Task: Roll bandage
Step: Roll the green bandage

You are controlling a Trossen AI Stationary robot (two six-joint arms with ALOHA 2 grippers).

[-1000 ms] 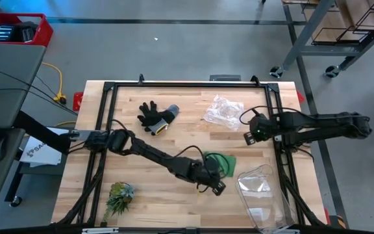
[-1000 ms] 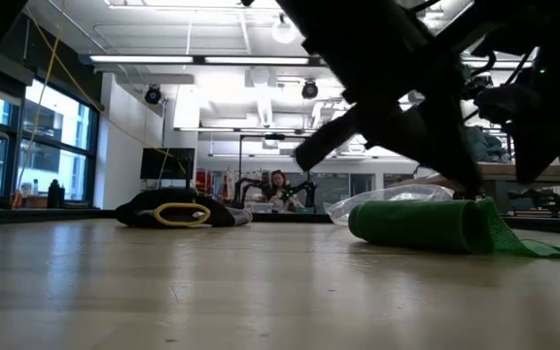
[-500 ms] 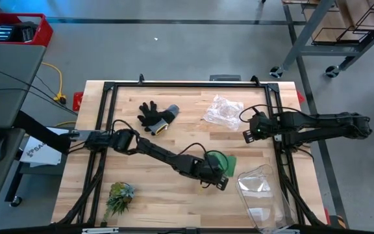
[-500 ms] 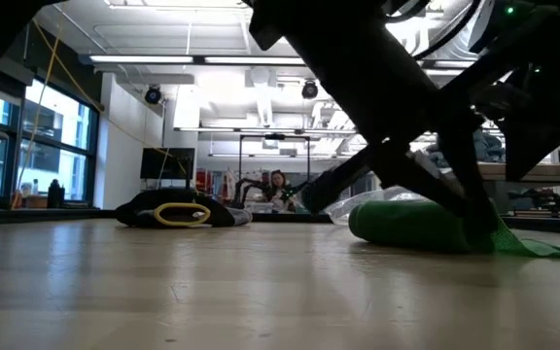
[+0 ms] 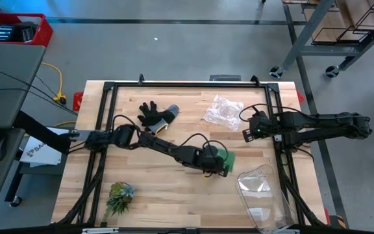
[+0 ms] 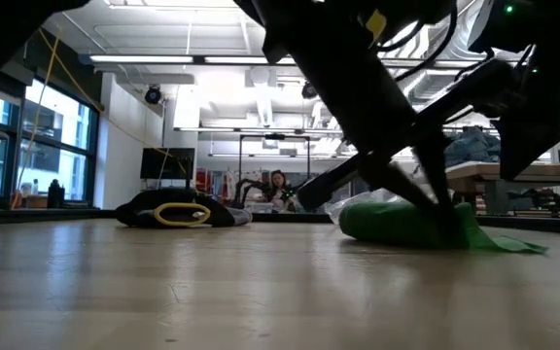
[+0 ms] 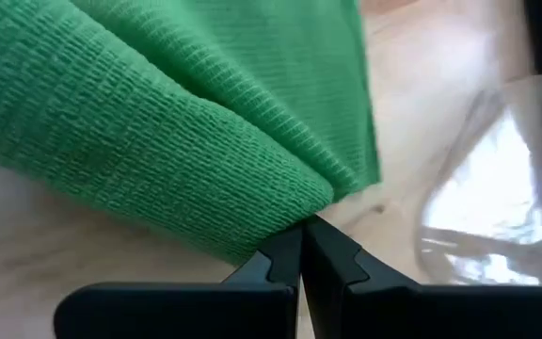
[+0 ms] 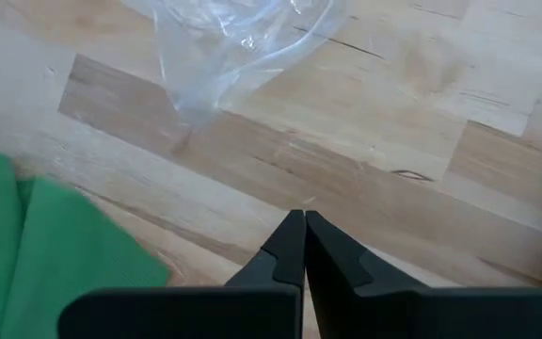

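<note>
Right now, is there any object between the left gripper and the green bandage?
No, nothing visible. The left gripper, shut, has its tips right at the rolled edge of the bandage, with only bare table around them. A clear plastic bag lies to one side, apart from the contact. The right gripper waits farther off, shut.

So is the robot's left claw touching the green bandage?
Touching. The left wrist view shows the shut left gripper pressed right against the rolled bandage, with no gap between them.
</note>
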